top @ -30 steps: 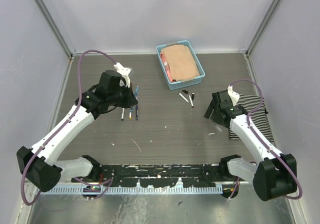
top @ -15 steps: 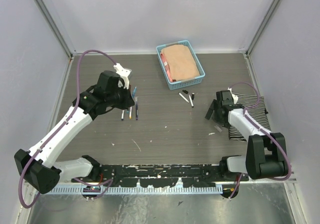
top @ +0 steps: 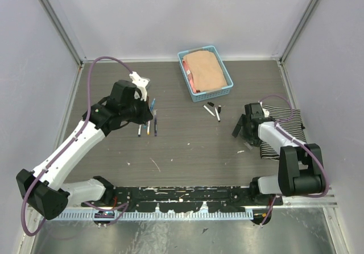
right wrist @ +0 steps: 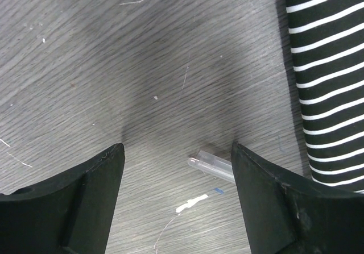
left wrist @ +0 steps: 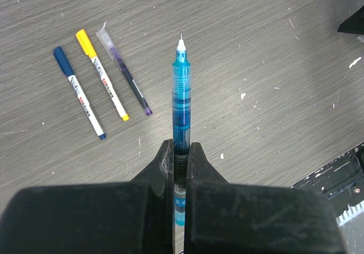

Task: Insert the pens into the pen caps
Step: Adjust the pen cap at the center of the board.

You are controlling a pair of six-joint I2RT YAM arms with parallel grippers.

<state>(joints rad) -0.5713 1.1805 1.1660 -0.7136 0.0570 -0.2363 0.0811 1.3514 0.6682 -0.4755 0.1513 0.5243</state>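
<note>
Desk [top: 187, 146]: right arm has folded back beside the striped cloth [right wrist: 324, 66], right pincer [right wrist: 176, 152] wide and low. Left pincer [left wrist: 180, 152] barely moved, clamping the uncapped teal pen [left wrist: 181, 95] above the desk. Clear cap [right wrist: 211, 166] lies between right jaws, likely grabbed next

**Materials and finishes, working area**
The surface [left wrist: 273, 123] has a matt grey wood-grain finish, scuffed and finely scratched. The pen [left wrist: 181, 95] has a glossy, translucent teal plastic barrel. The fingers of the left claw [left wrist: 181, 146] are matt black plastic. The cap [right wrist: 211, 166] is smooth clear plastic. The cloth [right wrist: 324, 66] is matt, striped black and white.
</note>
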